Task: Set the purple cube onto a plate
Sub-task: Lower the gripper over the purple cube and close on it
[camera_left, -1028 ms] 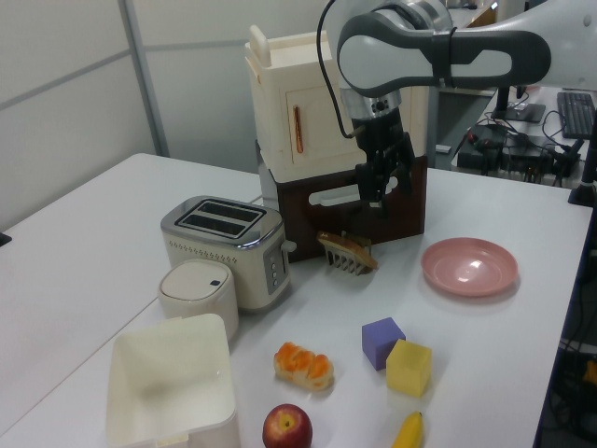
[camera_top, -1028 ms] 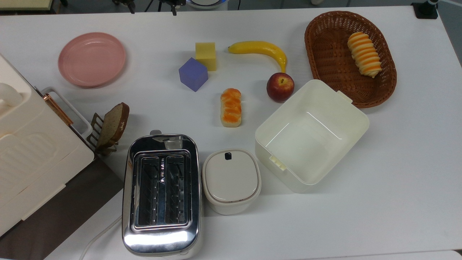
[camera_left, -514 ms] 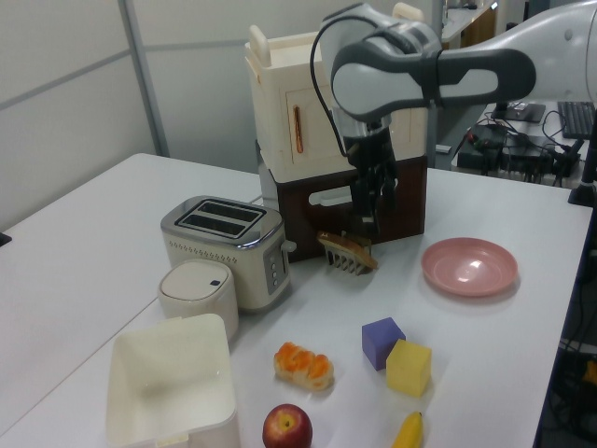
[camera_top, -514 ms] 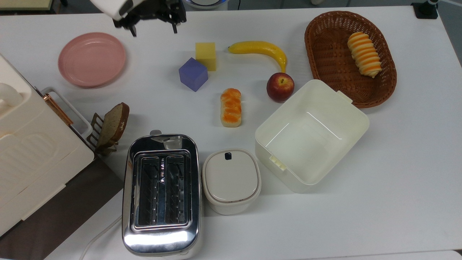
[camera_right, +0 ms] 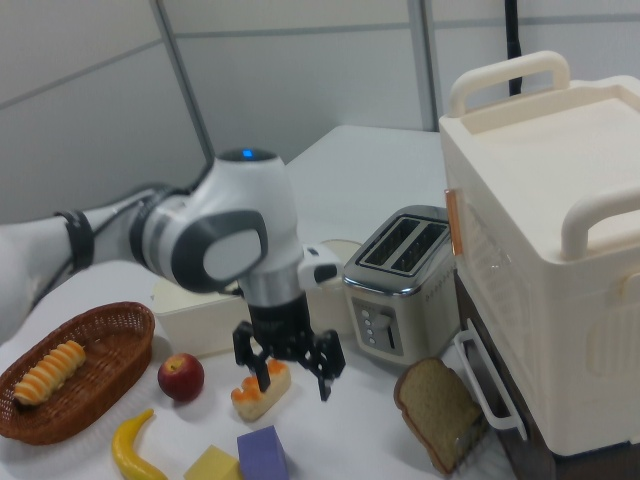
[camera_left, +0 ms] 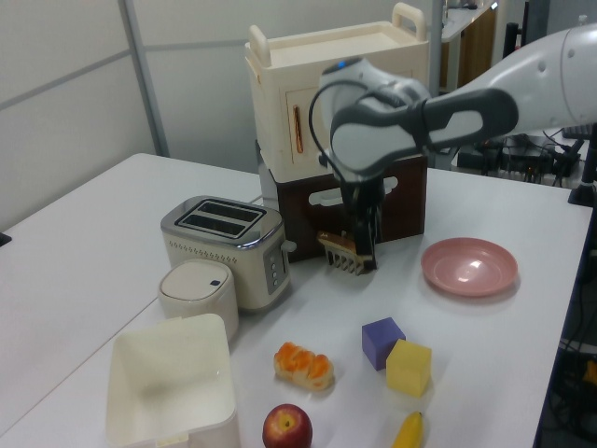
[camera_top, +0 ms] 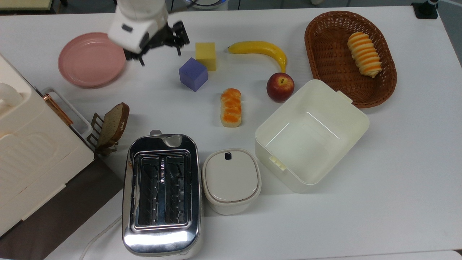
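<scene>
Your tool [camera_top: 158,48] hangs with its fingers spread apart, holding nothing, between the plate [camera_top: 92,59] and the purple cube [camera_top: 193,74].

The purple cube sits on the counter [camera_top: 397,162], touching the yellow cube [camera_top: 205,55] and well apart from the pink plate, which lies bare. The wicker basket [camera_top: 326,61] holds a striped bread roll [camera_top: 364,54]; the cream tub [camera_top: 312,135] beside the apple [camera_top: 280,86] holds nothing. In the left view your arm covers part of the bread slice in its rack [camera_left: 347,254].
</scene>
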Robot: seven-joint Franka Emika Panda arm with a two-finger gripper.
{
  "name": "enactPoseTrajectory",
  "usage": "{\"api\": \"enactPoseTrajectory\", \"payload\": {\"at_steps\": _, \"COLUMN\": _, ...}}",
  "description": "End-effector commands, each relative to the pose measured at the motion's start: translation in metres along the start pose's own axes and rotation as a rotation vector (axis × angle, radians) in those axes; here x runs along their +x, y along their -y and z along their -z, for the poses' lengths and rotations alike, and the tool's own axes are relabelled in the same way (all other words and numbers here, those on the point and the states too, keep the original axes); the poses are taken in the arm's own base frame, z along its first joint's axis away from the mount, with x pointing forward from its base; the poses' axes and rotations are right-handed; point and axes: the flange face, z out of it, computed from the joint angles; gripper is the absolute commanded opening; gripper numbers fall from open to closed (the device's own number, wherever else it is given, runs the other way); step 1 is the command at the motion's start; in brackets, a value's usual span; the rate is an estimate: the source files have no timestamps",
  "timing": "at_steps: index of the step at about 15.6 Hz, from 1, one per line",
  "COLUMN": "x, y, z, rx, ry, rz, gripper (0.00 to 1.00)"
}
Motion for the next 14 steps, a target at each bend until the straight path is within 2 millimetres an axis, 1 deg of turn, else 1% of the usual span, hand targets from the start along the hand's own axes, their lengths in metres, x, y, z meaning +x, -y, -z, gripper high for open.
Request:
{"api": "enactPoseTrajectory", "payload": {"at_steps": 1, "x": 0.016, "y": 0.013, "z": -0.04, "rx": -0.017, "ry": 0.025, "rz": 0.091, "gripper": 1.0}}
{"api": "enactPoseTrajectory", "payload": {"at_steps": 2, "x": 0.019, "y": 0.012, "z": -0.052, "rx": -0.027, "ry": 0.045, "rz": 0.1, "gripper": 1.0}}
{"api": "enactPoseTrajectory", "payload": {"at_steps": 3, "x": 0.017, "y": 0.013, "z": -0.069, "rx": -0.029, "ry": 0.084, "rz": 0.112, "gripper": 1.0}}
{"api": "enactPoseTrajectory", "payload": {"at_steps": 5, "x": 0.013, "y": 0.024, "z": -0.087, "rx": -0.012, "ry": 0.12, "rz": 0.168, "gripper": 1.0}}
{"api": "enactPoseTrajectory", "payload": {"at_steps": 7, "x": 0.015, "y": 0.037, "z": -0.097, "rx": -0.004, "ry": 0.142, "rz": 0.214, "gripper": 1.0}}
{"api": "enactPoseTrajectory", "payload": {"at_steps": 10, "x": 0.019, "y": 0.057, "z": -0.105, "rx": -0.001, "ry": 0.164, "rz": 0.267, "gripper": 1.0}}
{"api": "enactPoseTrajectory", "payload": {"at_steps": 11, "x": 0.026, "y": 0.072, "z": -0.112, "rx": -0.002, "ry": 0.176, "rz": 0.29, "gripper": 1.0}}
{"api": "enactPoseTrajectory", "payload": {"at_steps": 12, "x": 0.03, "y": 0.08, "z": -0.119, "rx": -0.001, "ry": 0.189, "rz": 0.301, "gripper": 1.0}}
{"api": "enactPoseTrajectory", "payload": {"at_steps": 14, "x": 0.035, "y": 0.094, "z": -0.122, "rx": -0.004, "ry": 0.197, "rz": 0.325, "gripper": 1.0}}
